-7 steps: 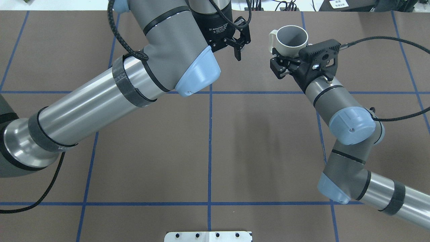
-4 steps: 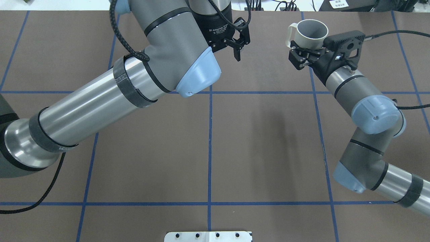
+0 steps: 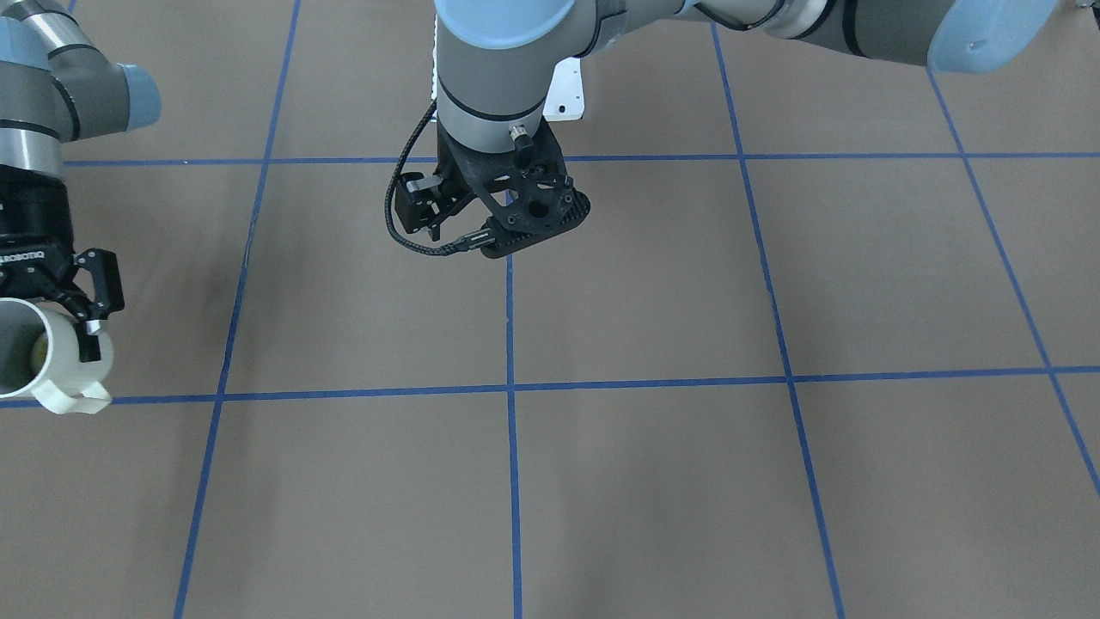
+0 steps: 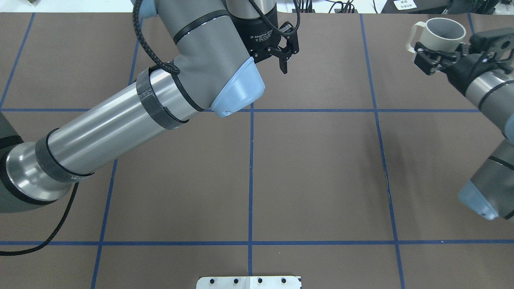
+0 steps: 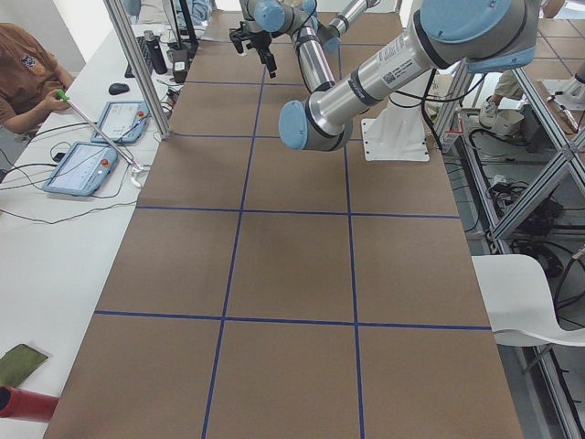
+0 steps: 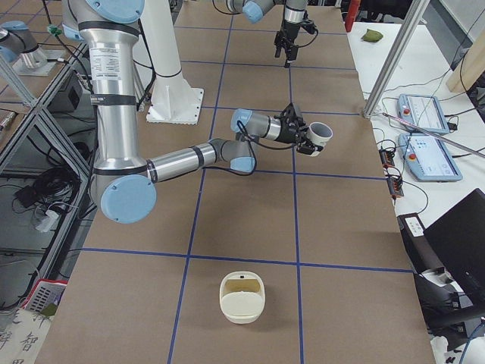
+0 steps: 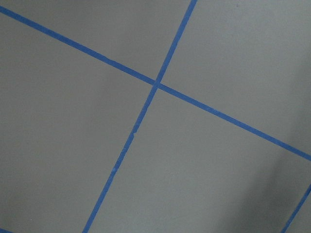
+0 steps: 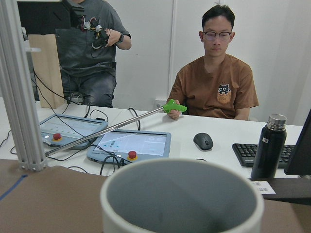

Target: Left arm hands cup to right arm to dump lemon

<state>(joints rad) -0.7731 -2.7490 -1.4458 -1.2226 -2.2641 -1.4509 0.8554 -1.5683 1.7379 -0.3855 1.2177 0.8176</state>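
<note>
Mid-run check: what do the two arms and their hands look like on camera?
The left arm and right arm are grey and silver tubes with light-blue joint caps and black bands. The left hand is black, with white lettering, a perforated black plate and a braided black cable. The right hand is black too, with a black plate behind it.

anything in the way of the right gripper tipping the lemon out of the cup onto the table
Nothing visible. The right gripper holds the cup, lemon inside, above bare table, and the left gripper hangs well apart from it.
</note>
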